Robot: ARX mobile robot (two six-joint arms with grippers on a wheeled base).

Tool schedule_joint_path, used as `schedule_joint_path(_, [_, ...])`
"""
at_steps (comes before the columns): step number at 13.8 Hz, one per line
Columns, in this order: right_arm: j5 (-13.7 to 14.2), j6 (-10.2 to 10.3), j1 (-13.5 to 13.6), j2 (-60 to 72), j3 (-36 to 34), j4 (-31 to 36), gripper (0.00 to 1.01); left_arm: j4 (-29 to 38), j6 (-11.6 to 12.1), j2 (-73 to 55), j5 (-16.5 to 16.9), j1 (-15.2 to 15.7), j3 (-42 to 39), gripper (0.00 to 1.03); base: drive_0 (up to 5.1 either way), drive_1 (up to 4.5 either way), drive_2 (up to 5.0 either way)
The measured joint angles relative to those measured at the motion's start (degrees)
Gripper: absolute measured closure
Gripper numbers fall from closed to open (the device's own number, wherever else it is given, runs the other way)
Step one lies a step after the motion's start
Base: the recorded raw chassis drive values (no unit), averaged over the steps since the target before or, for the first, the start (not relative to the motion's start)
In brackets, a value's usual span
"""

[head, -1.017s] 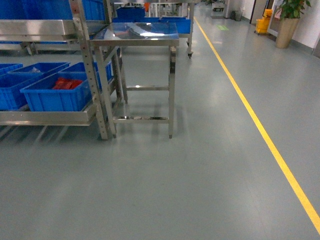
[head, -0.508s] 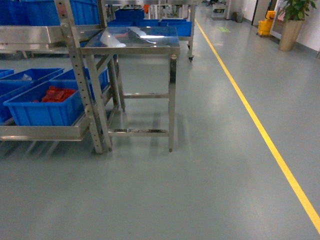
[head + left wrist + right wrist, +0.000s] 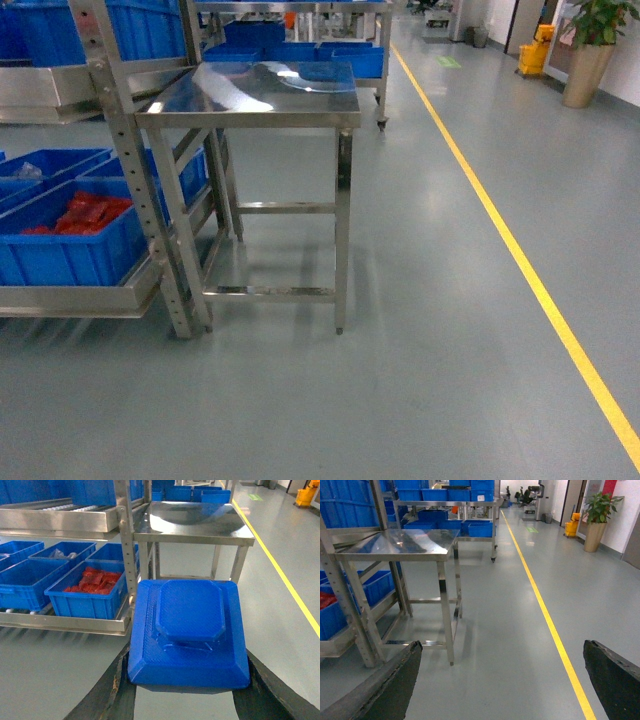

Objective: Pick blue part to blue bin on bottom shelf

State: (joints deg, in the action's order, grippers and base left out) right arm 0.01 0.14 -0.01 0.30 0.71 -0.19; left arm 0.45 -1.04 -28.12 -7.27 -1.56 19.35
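Steel worktop [image 3: 255, 95] and rack have slid left and nearer in my head view. Left tool [image 3: 185, 700] pinches the blue part [image 3: 189, 632], carried above floor; right tool [image 3: 502, 680] spread, empty.

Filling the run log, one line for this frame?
phase: transit | left gripper: holding blue part | right gripper: open, empty | ahead: steel table, shelf bins

Left gripper [image 3: 185, 700], right gripper [image 3: 502, 680]: black jaws, broad, tapered, rough matte surface, worn edges.
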Motion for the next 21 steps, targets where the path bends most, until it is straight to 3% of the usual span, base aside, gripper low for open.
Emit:
schedule_joint_path(19, [0.0,0.0,0.0,0.0,0.0,-0.1,0.03,0.0,0.0,0.0,0.0,0.0,0.0,0.59,-0.1,3.96,-4.1])
schedule_joint_path(21, [0.0,0.0,0.0,0.0,0.0,-0.2,0.03,-0.1,0.0,-0.5,0.0,0.0,0.0,0.59,0.0,0.00,0.0])
